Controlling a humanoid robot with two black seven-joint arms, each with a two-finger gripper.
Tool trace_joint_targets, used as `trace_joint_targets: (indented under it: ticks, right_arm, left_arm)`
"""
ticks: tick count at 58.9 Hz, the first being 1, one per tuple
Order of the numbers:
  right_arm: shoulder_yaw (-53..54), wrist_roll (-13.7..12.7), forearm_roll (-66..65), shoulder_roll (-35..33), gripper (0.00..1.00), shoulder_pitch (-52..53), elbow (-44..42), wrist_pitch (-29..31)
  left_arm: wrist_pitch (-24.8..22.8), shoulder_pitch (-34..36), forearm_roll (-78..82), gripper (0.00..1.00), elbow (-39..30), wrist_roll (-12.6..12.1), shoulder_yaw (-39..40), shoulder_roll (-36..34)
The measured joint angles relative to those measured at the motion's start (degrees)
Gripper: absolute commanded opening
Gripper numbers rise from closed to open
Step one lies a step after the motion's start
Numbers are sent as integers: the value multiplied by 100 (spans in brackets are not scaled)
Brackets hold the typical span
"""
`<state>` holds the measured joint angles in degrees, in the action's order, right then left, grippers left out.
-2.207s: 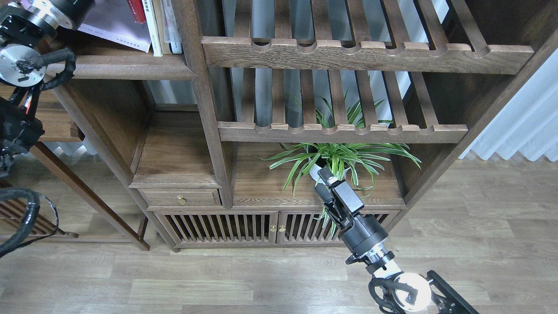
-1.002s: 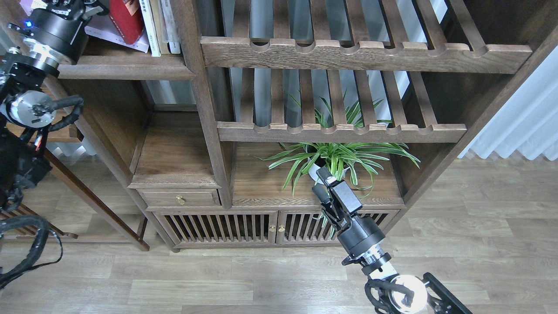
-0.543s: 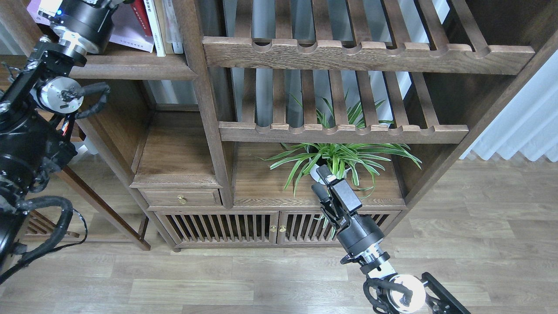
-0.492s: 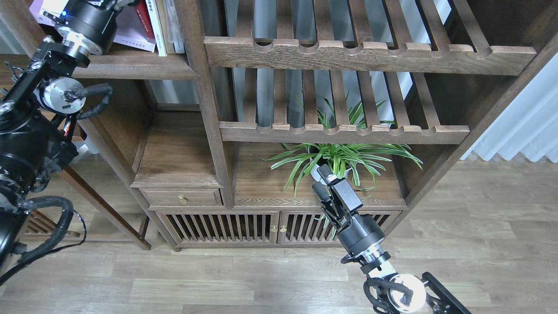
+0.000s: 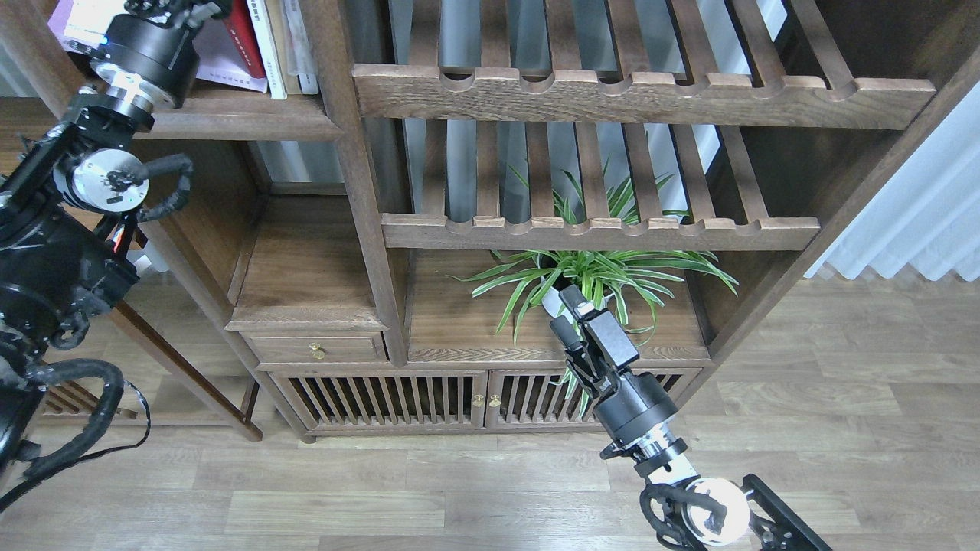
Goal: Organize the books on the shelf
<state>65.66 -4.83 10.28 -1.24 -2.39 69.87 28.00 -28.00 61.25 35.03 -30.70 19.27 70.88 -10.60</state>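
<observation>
The books (image 5: 256, 38) stood at the top left, on the shelf (image 5: 237, 122), a solid dark board with a thick rounded front edge. A dark red book (image 5: 242, 34) leaned there beside a few pale upright ones (image 5: 279, 42), which were packed against the wooden post (image 5: 344, 138) on the right. A pale lavender book (image 5: 218, 65) lay tilted beneath the red one, its lower corner near the board's front edge. All of the books were cut off by the top of the view, so no titles could be read.

The left gripper (image 5: 172, 6) reached up just left of the red book. Only its base showed at the frame's top edge, its fingers could not be told apart, and whether it gripped anything could not be told. Its round black wrist (image 5: 142, 50) covered the left part of the shelf and the books there.

To the right of the post, two slatted racks (image 5: 605, 96) ran across. Below them a leafy plant (image 5: 597, 279) stood on a lower board, with open board to its left. The right gripper (image 5: 570, 314) hung just in front of the plant with its fingers wide open, holding nothing. The wooden floor (image 5: 804, 428) lay open below and to the right.
</observation>
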Motion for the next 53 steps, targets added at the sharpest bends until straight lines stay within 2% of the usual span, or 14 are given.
trace_joint_targets:
  ticks: [4, 25, 41, 48, 52, 53]
  right_arm:
    - [-5, -1, 0, 0, 98, 2, 0, 0]
    - [-9, -1, 0, -7, 98, -42, 9, 0]
    - [-16, -1, 0, -5, 98, -55, 9, 0]
    - [-17, -1, 0, -12, 98, -52, 9, 0]
    - [-15, -1, 0, -14, 98, -51, 9, 0]
    - [-7, -1, 0, -17, 98, -51, 9, 0]
  left_arm:
    - [-1, -20, -73, 57, -53, 12, 11, -13]
    - [-1, 17, -657, 57, -407, 53, 23, 38]
    - [-1, 172, -839, 57, -758, 136, 371, 150]
    - [-1, 182, -851, 56, -1006, 126, 481, 157]
    - [-1, 159, -888, 56, -1267, 72, 511, 142]
    - [-1, 101, -968, 56, -1508, 38, 519, 124]
